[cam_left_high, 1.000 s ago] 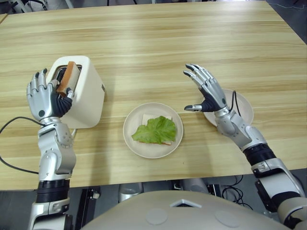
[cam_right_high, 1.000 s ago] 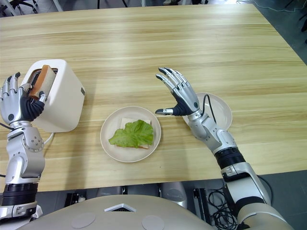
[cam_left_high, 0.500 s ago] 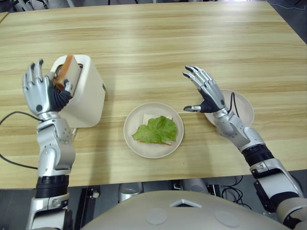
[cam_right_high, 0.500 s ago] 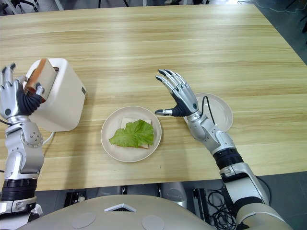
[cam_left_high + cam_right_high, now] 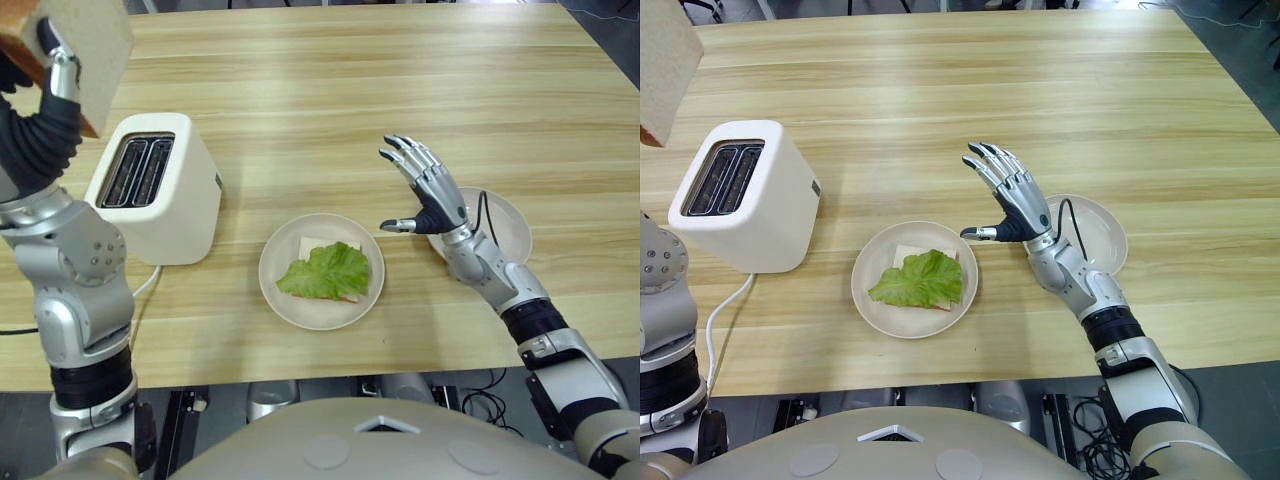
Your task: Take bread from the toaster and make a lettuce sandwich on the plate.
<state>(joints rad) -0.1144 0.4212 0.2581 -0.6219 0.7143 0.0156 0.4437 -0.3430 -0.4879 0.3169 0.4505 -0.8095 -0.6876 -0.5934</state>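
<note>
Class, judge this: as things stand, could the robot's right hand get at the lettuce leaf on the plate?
Probably yes. The right hand hangs open just right of the plate, nothing stands between them, and the lettuce leaf lies uncovered on top of the bread there.

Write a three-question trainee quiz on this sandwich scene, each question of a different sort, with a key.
1. True or false: both slots of the toaster are empty.
2. What does the left hand hold up? A. a knife B. a bread slice C. a cup
3. Fill in: on the plate, the lettuce lies on a slice of ____.
Key: 1 true; 2 B; 3 bread.
</note>
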